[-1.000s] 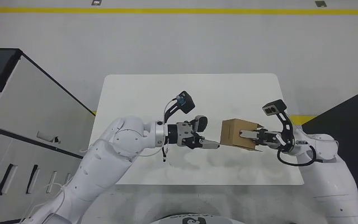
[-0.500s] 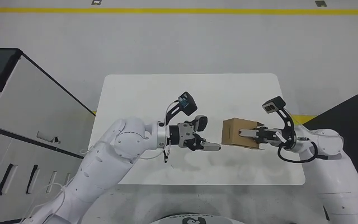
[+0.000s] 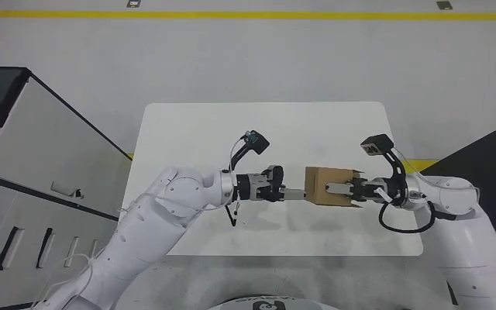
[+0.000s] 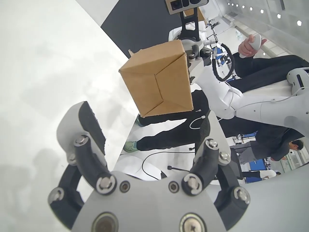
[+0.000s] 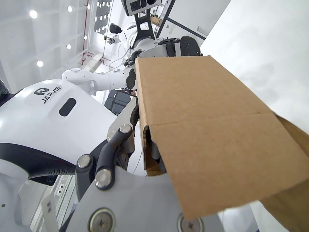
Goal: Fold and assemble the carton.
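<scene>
A brown carton [image 3: 328, 184] hangs just above the white table [image 3: 232, 132], near its front right part. My right gripper [image 3: 342, 189] is shut on the carton's open end, one finger lying along the top wall. In the right wrist view the carton [image 5: 205, 121] covers most of that gripper, and one of its fingers [image 5: 126, 134] shows beside the wall. My left gripper [image 3: 294, 194] is open, its tips just short of the carton's folded end. In the left wrist view that closed end of the carton [image 4: 157, 83] faces my open left gripper [image 4: 149, 124], a little apart from it.
The table's front edge [image 3: 294, 254] runs close below both arms. A light grey cabinet [image 3: 46, 147] stands off the table's left side. The back half of the table is bare.
My left gripper has turned and moved right, up to the carton's closed end. The carton, in my right gripper, has shifted slightly left.
</scene>
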